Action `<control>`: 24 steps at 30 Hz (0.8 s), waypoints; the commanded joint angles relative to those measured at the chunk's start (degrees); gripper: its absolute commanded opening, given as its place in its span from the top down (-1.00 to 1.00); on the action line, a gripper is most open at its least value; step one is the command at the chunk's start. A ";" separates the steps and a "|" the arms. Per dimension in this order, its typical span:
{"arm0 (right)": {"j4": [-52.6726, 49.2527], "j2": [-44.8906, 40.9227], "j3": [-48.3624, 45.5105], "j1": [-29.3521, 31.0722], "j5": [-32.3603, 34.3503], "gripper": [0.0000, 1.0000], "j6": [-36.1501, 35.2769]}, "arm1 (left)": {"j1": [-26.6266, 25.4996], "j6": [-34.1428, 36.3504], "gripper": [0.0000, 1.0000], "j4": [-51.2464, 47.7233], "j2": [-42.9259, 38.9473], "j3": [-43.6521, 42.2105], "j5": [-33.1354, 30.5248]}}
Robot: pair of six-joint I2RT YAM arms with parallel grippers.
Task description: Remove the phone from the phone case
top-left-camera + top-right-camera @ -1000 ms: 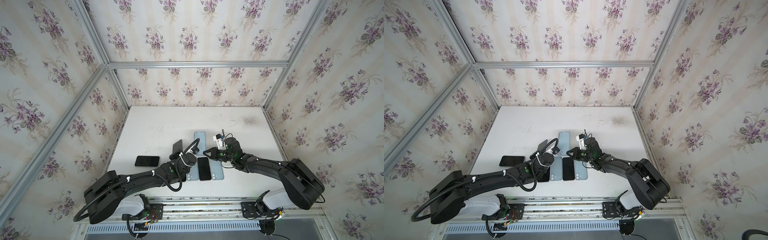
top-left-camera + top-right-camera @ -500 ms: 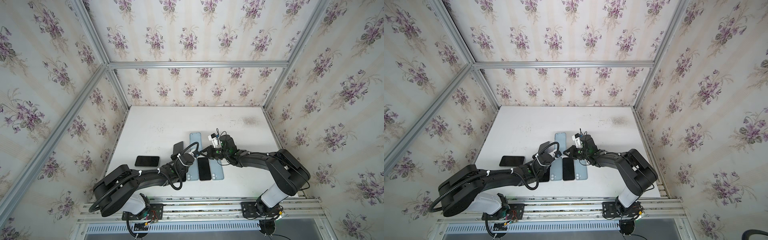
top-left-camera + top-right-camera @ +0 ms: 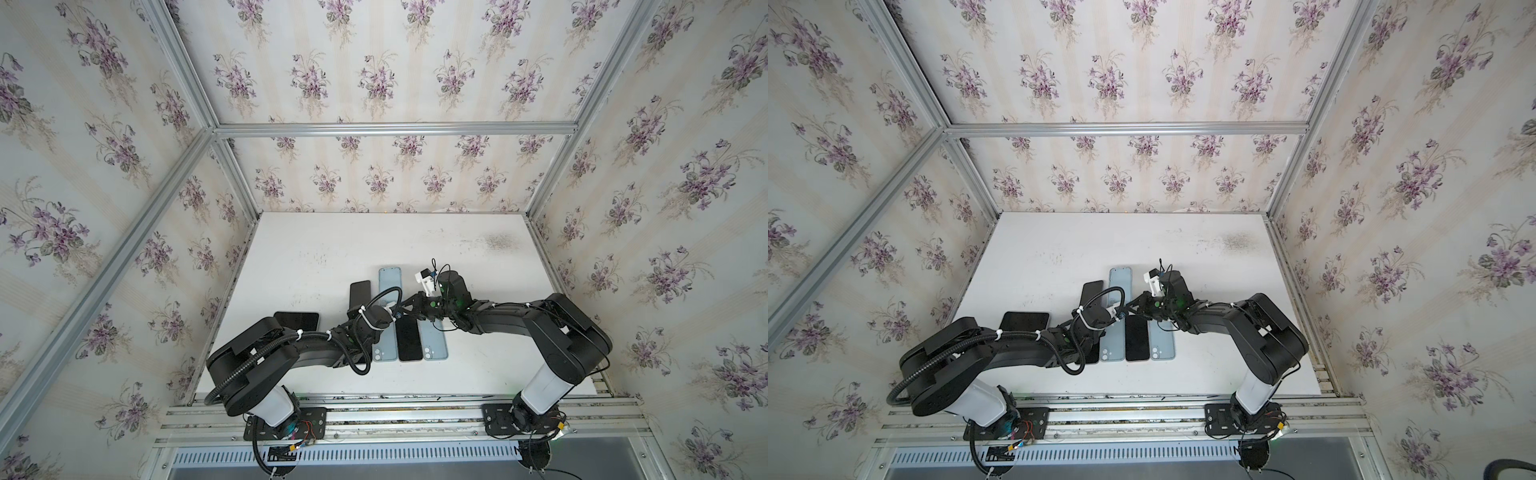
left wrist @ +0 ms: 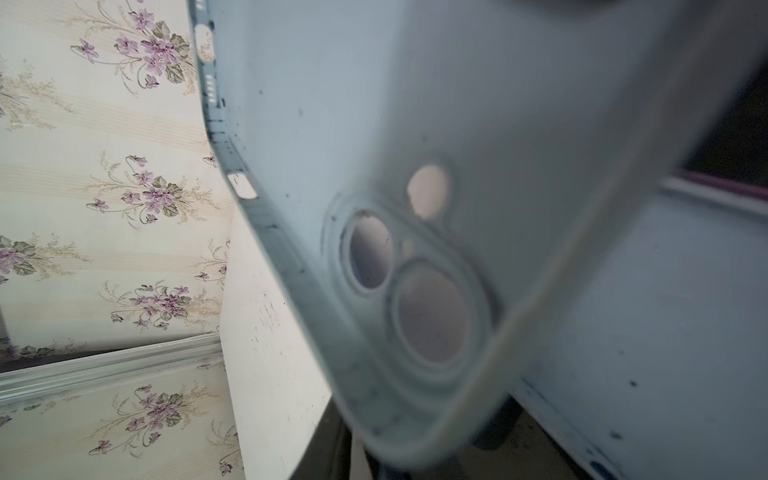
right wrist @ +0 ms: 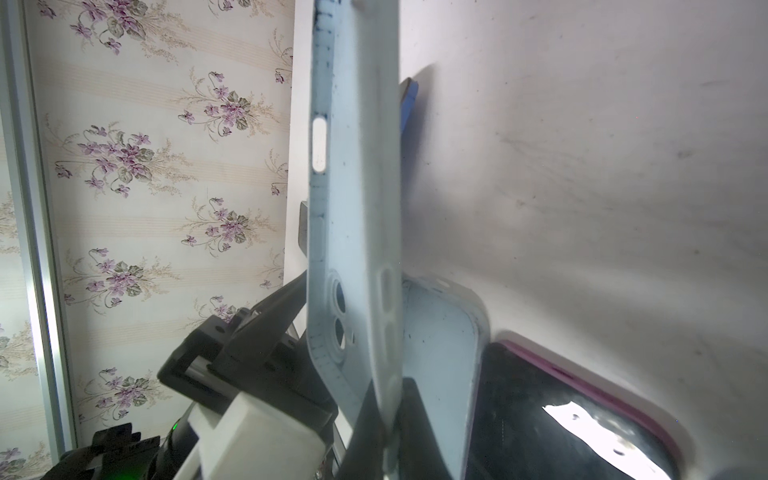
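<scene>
**Empty blue case held on edge at mid-table**

The phone case (image 5: 357, 166) is pale blue and soft-looking, with dark specks along its rim. Nothing sits in it: light comes straight through the camera cutouts in the left wrist view. It stands on its long edge over the middle of the white table (image 3: 332, 249), running from the two wrists toward the far wall. The right gripper (image 5: 374, 415) is clamped on its near end, by the cutouts. The left gripper (image 5: 266, 324) sits right against the case's back, but I can't tell whether its fingers pinch it or stand parted.

A second blue case (image 3: 382, 347) lies flat just beneath. A black phone (image 3: 408, 338) with a pinkish rim lies beside that, and a third blue case (image 3: 436, 345) lies beyond it. Two dark phones (image 3: 359, 291) (image 3: 296, 320) lie further left. The far half of the table is open surface, with wallpapered walls (image 3: 374, 183) close on three sides.

Both arms reach in low from the near rail (image 3: 395, 411), elbows flared outward, forearms almost level, wrists nose to nose.
</scene>
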 commanded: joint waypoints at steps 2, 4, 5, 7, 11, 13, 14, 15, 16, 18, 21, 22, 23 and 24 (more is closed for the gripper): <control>1.38 0.41 0.57 0.05 -0.18 1.00 0.26 | 0.27 0.81 0.49 1.58 1.06 0.73 -0.47; 1.11 0.50 0.74 0.02 -0.04 1.00 0.18 | 0.36 0.38 0.35 1.50 1.21 0.90 -0.38; 0.66 0.61 0.90 0.05 0.00 1.00 0.02 | 0.36 0.09 0.23 1.49 1.26 0.91 -0.46; -0.37 0.76 1.50 0.09 0.09 1.00 -0.41 | 0.36 -0.22 0.14 1.47 1.43 1.07 -1.13; -2.86 1.19 2.65 0.01 0.96 1.00 -1.47 | 0.43 -1.08 -0.26 1.41 1.01 1.17 -1.52; -3.03 1.66 2.93 0.02 1.05 1.00 -1.40 | 0.45 -1.31 -0.35 1.19 0.82 1.23 -1.73; -3.08 1.89 3.11 0.05 1.14 1.00 -1.32 | 0.45 -1.61 -0.38 0.90 0.82 1.38 -1.93; -3.06 2.11 3.27 0.03 1.12 1.00 -1.31 | 0.44 -1.69 -0.45 0.79 0.74 1.34 -2.17; -3.26 2.32 3.50 0.01 1.14 1.00 -1.31 | 0.45 -1.82 -0.53 0.67 0.73 1.35 -2.50; -4.16 2.58 3.98 0.04 1.70 1.00 -1.70 | 0.45 -2.42 -0.64 -0.12 0.57 1.60 -3.12; -5.56 3.07 4.85 0.08 2.20 1.00 -2.37 | 0.45 -3.49 -0.99 -1.14 -0.50 1.61 -2.99; -5.68 3.30 5.11 0.01 2.20 1.00 -2.37 | 0.52 -3.95 -0.99 -1.76 -0.88 1.61 -2.64; -5.64 3.50 5.30 0.06 2.15 1.00 -2.24 | 0.54 -4.23 -0.99 -1.88 -1.03 1.53 -2.73; -5.62 3.73 5.45 0.01 2.11 1.00 -2.19 | 0.62 -4.30 -0.99 -2.05 -1.03 1.52 -2.99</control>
